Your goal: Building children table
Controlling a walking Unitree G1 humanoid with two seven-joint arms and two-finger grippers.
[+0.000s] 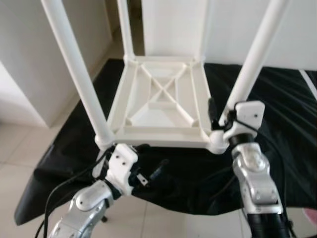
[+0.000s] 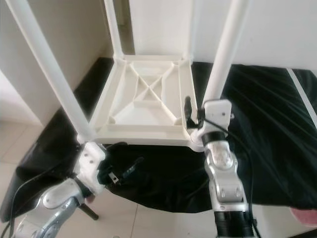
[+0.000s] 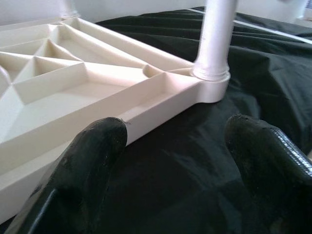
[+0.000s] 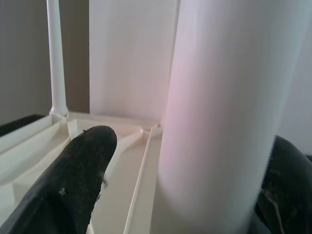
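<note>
Inverted children table with four legs fitted, on black cloth
Right tool is open around one leg; left tool is spread apart, holding nothing

The two head cameras look forward and steeply down from close above the upturned white table, its legs rising past the frame's top at 11 and 1 o'clock, and both share the ribbed underside and the black cloth. The left wrist camera sits low over that cloth, sighting between its black fingers along the table's rim to a corner leg. The right wrist camera is pressed up close against a leg, looking across the underside toward a far leg.
</note>
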